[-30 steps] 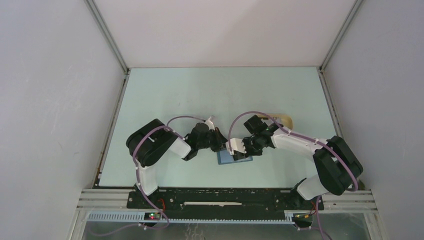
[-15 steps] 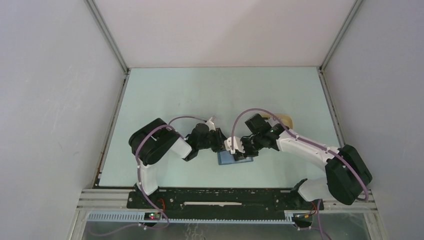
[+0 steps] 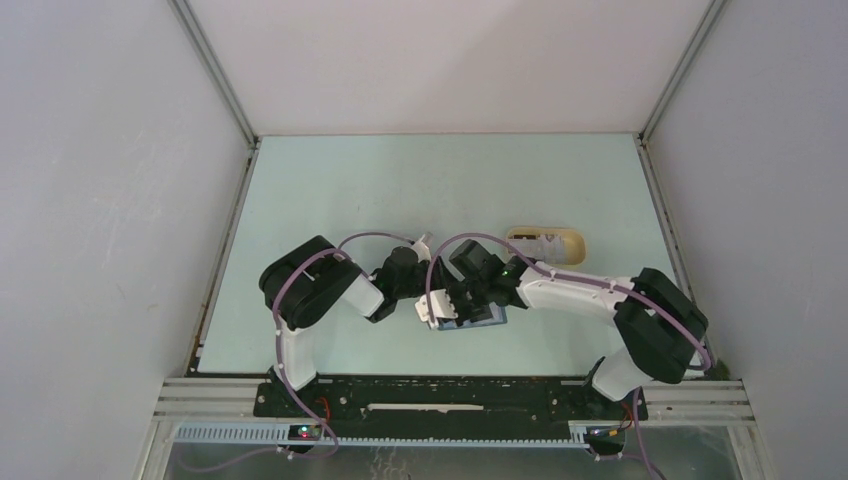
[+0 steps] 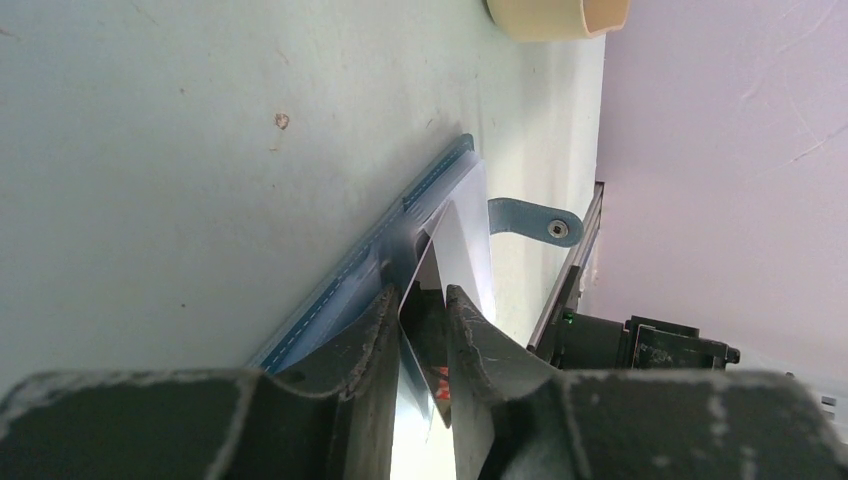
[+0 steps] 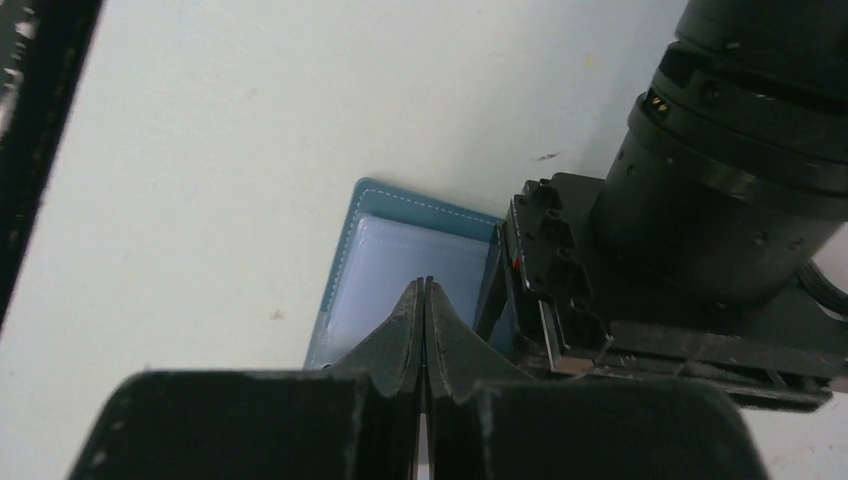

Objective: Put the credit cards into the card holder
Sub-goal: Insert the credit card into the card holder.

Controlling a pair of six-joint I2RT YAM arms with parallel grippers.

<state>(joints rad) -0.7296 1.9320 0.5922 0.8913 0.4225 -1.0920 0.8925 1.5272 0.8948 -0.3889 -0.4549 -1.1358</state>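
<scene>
The card holder (image 3: pixel 482 320) lies open on the table (image 3: pixel 400 190), near the front edge, between both arms. Left gripper (image 4: pixel 420 297): fingers stand narrowly apart at the holder's edge. A credit card (image 4: pixel 467 245) stands between them, and its far end reaches into the holder. Right gripper (image 5: pixel 423 287): fingers are pressed together, with the tips above the holder's light blue pocket. The beige tray (image 3: pixel 545 246) sits farther back, apart from the holder.
</scene>
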